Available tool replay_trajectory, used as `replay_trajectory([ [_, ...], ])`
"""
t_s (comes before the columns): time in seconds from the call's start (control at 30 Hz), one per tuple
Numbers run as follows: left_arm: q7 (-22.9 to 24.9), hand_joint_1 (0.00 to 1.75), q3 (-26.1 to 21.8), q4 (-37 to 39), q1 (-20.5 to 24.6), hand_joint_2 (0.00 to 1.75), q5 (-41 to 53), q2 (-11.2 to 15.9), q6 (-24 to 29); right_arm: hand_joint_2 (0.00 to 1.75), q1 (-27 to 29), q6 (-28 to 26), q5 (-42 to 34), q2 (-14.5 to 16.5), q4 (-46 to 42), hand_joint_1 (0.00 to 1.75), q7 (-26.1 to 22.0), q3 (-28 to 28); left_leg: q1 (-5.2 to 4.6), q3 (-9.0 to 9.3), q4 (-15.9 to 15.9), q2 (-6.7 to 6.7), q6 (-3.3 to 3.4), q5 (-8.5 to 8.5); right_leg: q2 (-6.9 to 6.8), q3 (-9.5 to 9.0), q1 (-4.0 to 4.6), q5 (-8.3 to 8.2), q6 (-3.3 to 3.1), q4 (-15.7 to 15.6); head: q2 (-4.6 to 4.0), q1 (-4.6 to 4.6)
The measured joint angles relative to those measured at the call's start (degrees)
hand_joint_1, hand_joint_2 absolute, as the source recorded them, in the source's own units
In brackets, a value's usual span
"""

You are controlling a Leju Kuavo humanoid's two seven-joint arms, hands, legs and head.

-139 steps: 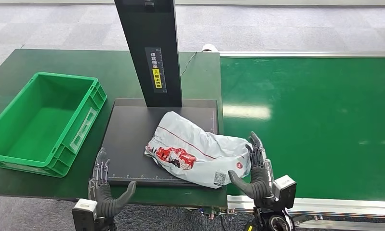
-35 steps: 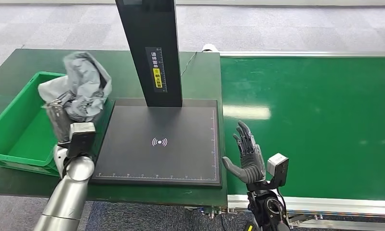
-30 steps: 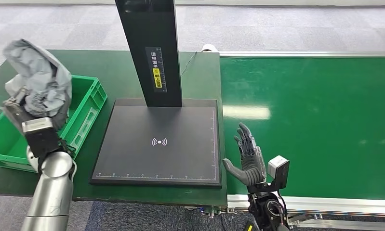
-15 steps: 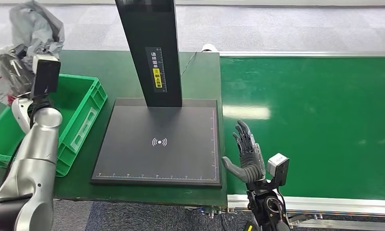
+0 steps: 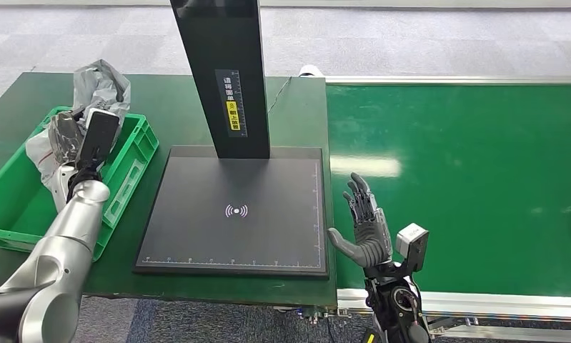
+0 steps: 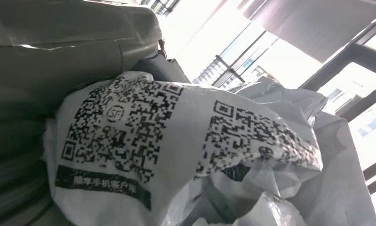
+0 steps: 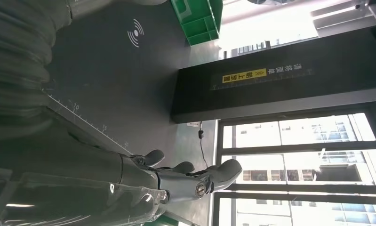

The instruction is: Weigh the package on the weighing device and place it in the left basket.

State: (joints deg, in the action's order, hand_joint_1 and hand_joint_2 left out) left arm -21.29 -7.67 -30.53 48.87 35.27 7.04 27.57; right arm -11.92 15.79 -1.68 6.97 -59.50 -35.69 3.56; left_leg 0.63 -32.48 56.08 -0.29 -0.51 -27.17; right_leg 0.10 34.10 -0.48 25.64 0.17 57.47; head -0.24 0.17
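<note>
The left hand (image 5: 66, 136) is mostly hidden behind its wrist camera and the crumpled grey package (image 5: 100, 84) it grips, so how its fingers lie cannot be made out in the head view. The package is held above the far part of the green basket (image 5: 128, 171) at the left of the table, its bulk bunched and rising up and away from the hand (no clear long axis in that crumple). A white part of it hangs on the hand's left side.

The left wrist view adds what the head view lacks: two printed QR codes (image 6: 122, 125) on the white plastic, pressed close against the grey cover.

The right hand (image 5: 364, 230) stands open, fingers apart and pointing away, just right of the black weighing device (image 5: 234, 214), whose plate is bare. Its tall black post (image 5: 225, 78) is cut off at the top.
</note>
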Motion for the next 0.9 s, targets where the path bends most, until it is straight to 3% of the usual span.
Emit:
replay_trajectory([
  [0.03, -0.2, 0.23, -0.3, 0.2, -0.4, 1.75, -0.3, 0.1, -0.3, 1.75, 0.1, -0.1, 0.0, 0.0, 0.0, 0.00, 0.1, 0.0, 0.00, 0.00, 0.0, 0.00, 0.00, 0.00, 0.00, 0.00, 0.00, 0.00, 0.00, 0.0, 0.00, 0.00],
  [0.07, -0.4, 0.00, -0.6, 0.4, -0.7, 1.75, -0.7, 0.2, -0.5, 1.75, 0.3, -0.2, -0.1, 0.0, 0.0, 0.00, 0.1, 0.0, 0.00, 0.00, 0.0, 0.00, 0.00, 0.00, 0.00, 0.01, 0.00, 0.00, 0.00, 0.0, 0.00, 0.00],
  [0.23, -5.9, 0.00, -3.2, -0.2, -1.8, 1.75, -6.7, 0.5, -0.8, 1.75, 2.3, -0.9, 0.0, 0.0, -1.2, 0.00, 0.7, -0.1, 0.00, -0.01, 0.0, 0.00, 0.00, 0.00, 0.00, 0.02, 0.00, 0.01, 0.00, 0.0, 0.00, 0.00],
  [0.37, -11.9, 0.00, -5.0, -7.2, -5.2, 1.75, -15.1, 0.2, -0.8, 1.75, 3.9, -1.6, 0.3, 0.0, -2.6, 0.00, 1.0, -0.2, 0.00, -0.01, 0.0, 0.09, -0.01, -0.02, 0.06, 0.04, 0.00, 0.01, 0.00, 0.0, 0.00, 0.00],
  [0.63, -15.1, 0.00, -4.9, -34.4, -21.9, 1.75, -24.1, -3.9, -0.2, 1.75, 6.2, -2.3, 0.5, 0.0, -5.4, 0.00, 1.6, -0.6, -0.02, -0.01, 0.0, 0.22, 0.01, -0.09, 0.08, 0.07, -0.02, 0.06, 0.01, 0.0, 0.00, 0.01],
  [0.8, -17.5, 0.00, -2.5, -48.8, -31.9, 1.75, -22.8, -7.4, 3.8, 1.75, 6.9, -2.2, 0.8, 0.1, -6.2, 0.00, 1.8, -1.1, -0.04, -0.01, 0.0, 0.26, 0.02, -0.14, 0.09, 0.06, -0.03, 0.06, 0.02, 0.0, 0.00, 0.00],
  [0.9, -17.5, 0.00, -0.7, -53.4, -36.4, 1.75, -20.9, -8.6, 5.9, 1.75, 6.9, -2.1, 0.9, 0.1, -6.2, 0.00, 1.8, -1.3, -0.03, -0.01, 0.0, 0.22, 0.02, -0.15, 0.08, 0.06, -0.03, 0.07, 0.02, 0.0, 0.00, 0.01],
])
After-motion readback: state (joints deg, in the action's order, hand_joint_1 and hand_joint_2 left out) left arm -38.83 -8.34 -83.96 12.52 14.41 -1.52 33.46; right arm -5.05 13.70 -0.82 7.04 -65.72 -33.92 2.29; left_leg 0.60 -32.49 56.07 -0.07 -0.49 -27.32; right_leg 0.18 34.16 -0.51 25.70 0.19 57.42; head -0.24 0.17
